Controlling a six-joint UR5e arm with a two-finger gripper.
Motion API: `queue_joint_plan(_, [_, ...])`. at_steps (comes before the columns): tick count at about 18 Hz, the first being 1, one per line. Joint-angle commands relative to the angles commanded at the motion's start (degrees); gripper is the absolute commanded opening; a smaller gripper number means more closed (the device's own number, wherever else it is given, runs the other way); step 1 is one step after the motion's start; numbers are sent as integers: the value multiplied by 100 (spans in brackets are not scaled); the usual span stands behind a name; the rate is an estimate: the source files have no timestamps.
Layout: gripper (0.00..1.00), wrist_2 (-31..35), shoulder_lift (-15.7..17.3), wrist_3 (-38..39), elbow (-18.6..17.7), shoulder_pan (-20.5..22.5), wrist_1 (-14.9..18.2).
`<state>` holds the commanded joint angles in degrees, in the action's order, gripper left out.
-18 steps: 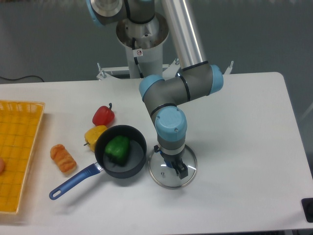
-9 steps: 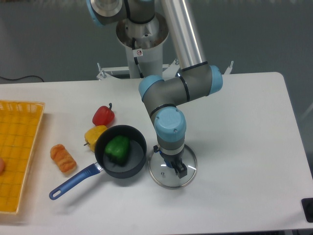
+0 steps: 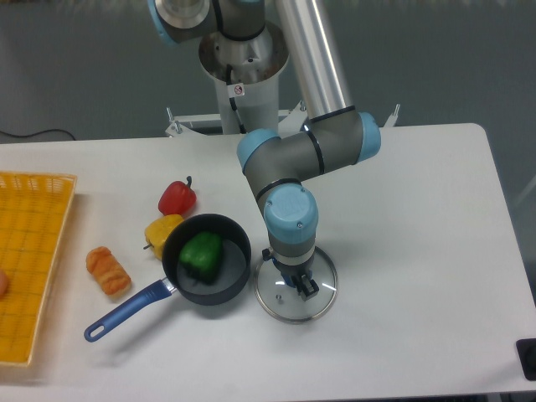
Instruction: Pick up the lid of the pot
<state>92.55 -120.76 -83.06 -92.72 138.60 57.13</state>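
The gripper (image 3: pixel 289 272) is low over the round glass pot lid (image 3: pixel 289 308), pointing down from the arm. Its fingers are spread to either side of the lid's blue knob (image 3: pixel 289 281), one at the upper left and one at the lower right. The lid lies flat on the table, just right of the black pan. The gripper body hides the lid's far part and some of the knob; whether either finger touches the knob cannot be made out.
The black pan (image 3: pixel 219 291) with a blue handle holds a green pepper (image 3: pixel 202 255). Behind and left of it are a yellow pepper (image 3: pixel 162 233) and a red pepper (image 3: pixel 177 198). A brown item (image 3: pixel 108 270) lies farther left, near a yellow crate (image 3: pixel 50 251).
The lower-right finger has shifted slightly up and inward, nearer the blue knob. The lid, the pan and the other objects have stayed put.
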Motion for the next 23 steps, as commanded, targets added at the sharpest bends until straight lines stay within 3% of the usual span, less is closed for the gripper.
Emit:
queue_joint_plan(9, [58, 202, 18, -18, 9, -18, 211])
queue_joint_plan(23, [58, 53, 246, -35, 299, -167, 413])
